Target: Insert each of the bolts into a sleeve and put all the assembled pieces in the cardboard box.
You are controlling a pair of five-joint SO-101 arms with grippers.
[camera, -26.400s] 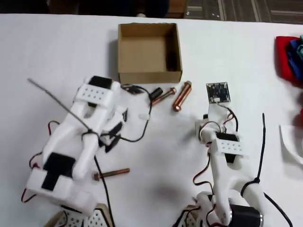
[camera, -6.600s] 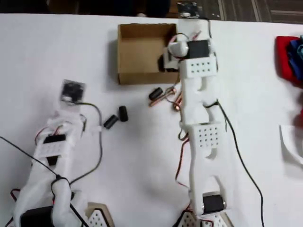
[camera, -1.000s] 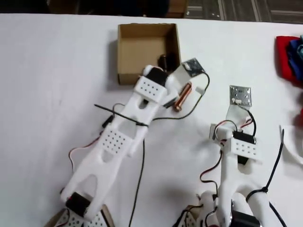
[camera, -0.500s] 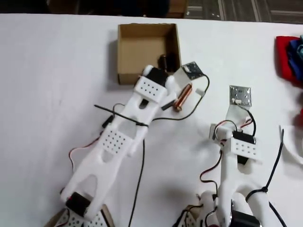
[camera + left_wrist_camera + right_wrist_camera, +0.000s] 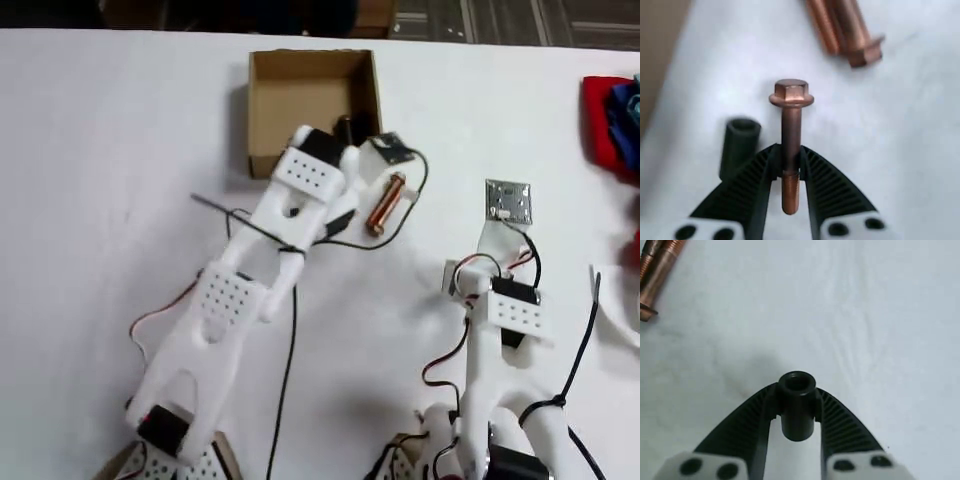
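Left gripper [image 5: 789,152] shifted slightly beside cardboard box [image 5: 268,163], clamping bolt [image 5: 791,115], right gripper [image 5: 796,395] clamping sleeve [image 5: 797,415], white table [image 5: 100,200], red cloth [image 5: 610,115]

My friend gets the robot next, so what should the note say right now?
Left end effector: shut on a bolt, near the box.
Right end effector: shut on a sleeve.
A second sleeve lies beside the held bolt; loose bolts lie farther off.
Done: one dark piece seems to be in the box.
Left: join bolts to sleeves, box them all.
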